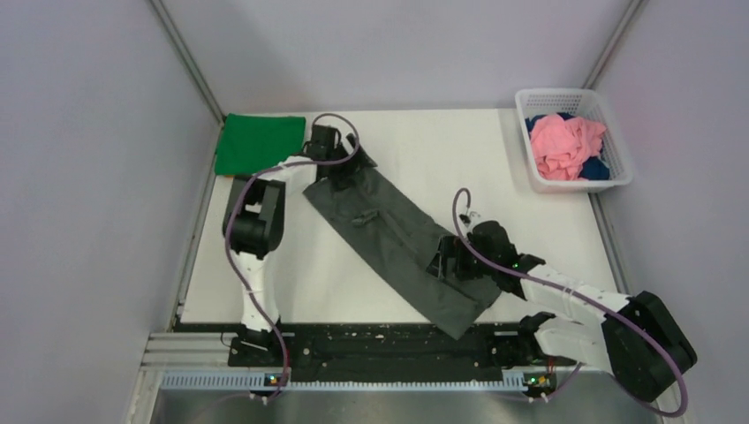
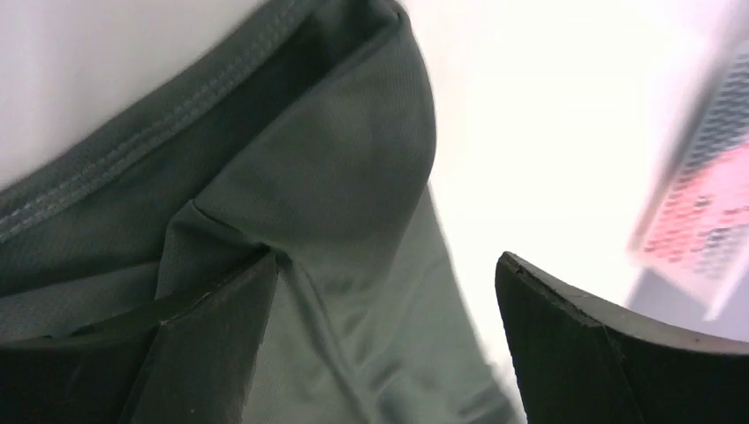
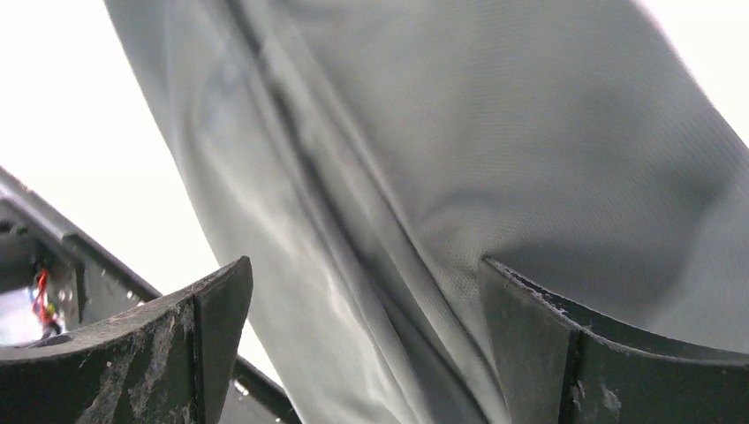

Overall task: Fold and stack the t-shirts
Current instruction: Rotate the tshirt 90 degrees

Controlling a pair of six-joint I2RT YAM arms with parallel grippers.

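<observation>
From overhead, I cannot make out either set of fingertips: both wrists are black and sit over the dark grey t-shirt [image 1: 389,234], so gripper and cloth merge. The dark blue t-shirt [image 1: 597,168] is mostly buried under the pink t-shirt [image 1: 565,144] in the white lattice basket [image 1: 562,92], and only scraps of it show. On the left wrist camera that basket is a blurred patch at the right edge. The tabletop is blown out to white on both wrist cameras.

The wrist views tell me more. The left gripper [image 2: 384,265] has its jaws spread wide with nothing pinched. Grey cloth lies under the gap, and a fold bunches against the tip of one finger [image 2: 212,344]. The right gripper [image 3: 364,265] is just as wide and holds nothing, with creased grey fabric running between its fingers.

The left arm reaches up the left side and bends in over the grey shirt's far end, just beside the folded green t-shirt [image 1: 259,143] in the far left corner. The right arm lies low from the near right, its wrist over the shirt's near end. The grey shirt is a long strip lying diagonally across the table.

The table [image 1: 495,159] is white and the walls are pale grey. A black rail [image 1: 389,340] runs along the near edge.
</observation>
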